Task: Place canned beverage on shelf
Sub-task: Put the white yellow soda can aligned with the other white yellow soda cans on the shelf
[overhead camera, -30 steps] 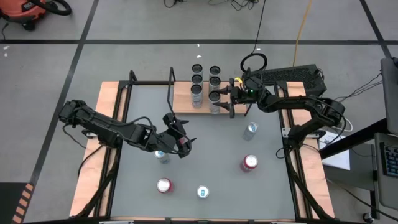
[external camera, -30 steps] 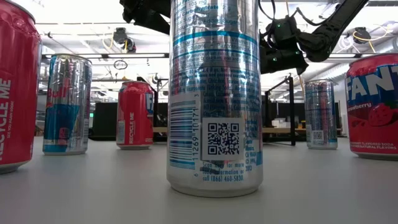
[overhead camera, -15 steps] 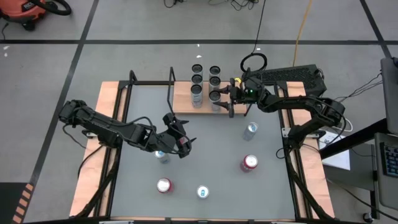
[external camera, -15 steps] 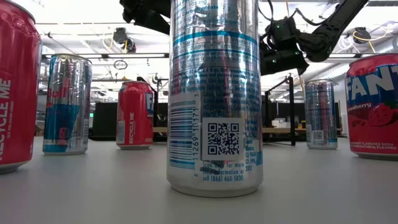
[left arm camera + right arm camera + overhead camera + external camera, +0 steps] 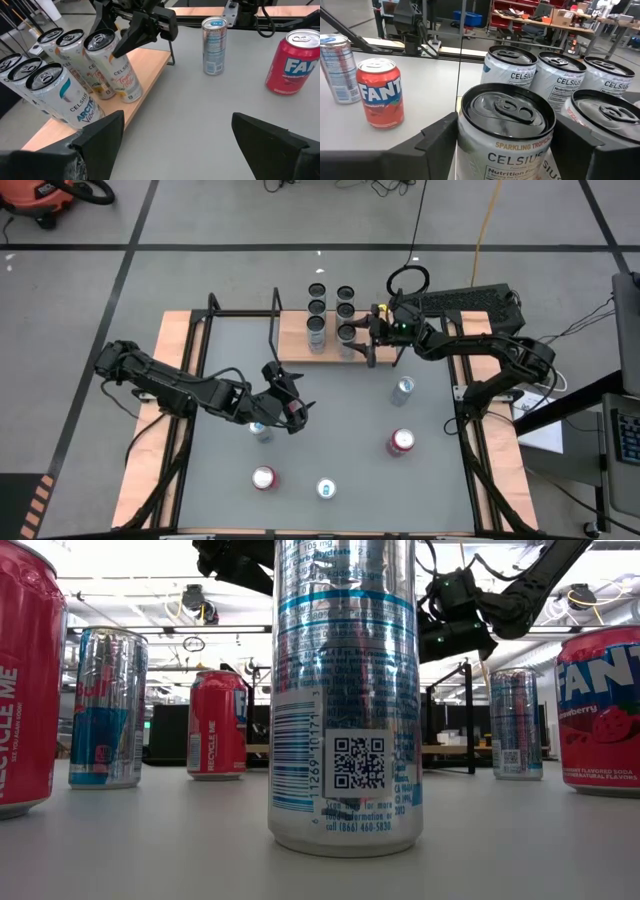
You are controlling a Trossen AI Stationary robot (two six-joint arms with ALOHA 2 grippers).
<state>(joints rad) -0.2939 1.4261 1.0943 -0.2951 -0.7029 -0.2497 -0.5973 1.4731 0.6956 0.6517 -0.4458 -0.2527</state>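
Desk (image 5: 330, 430): grey top, carrying every item below.

Shelf (image 5: 295, 330): light-wood board with black rod ends, directly under the right hand (image 5: 358, 332). It bears six tall Celsius cans in two rows.

Right hand: at the shelf's front edge, one finger either side of the front Celsius can (image 5: 506, 132). The can stands upright on the board; the fingers flank it closely, but whether they press it cannot be told.

Left hand (image 5: 297, 408): well away from the shelf, over the desk's middle, fingers spread wide with nothing between them. A slim silver can (image 5: 260, 430) stands just beside it.

Loose cans on the desk, well clear of both hands: red Fanta can (image 5: 401, 442), second red can (image 5: 263, 478), silver-blue can (image 5: 402, 389), small silver can (image 5: 326, 489).
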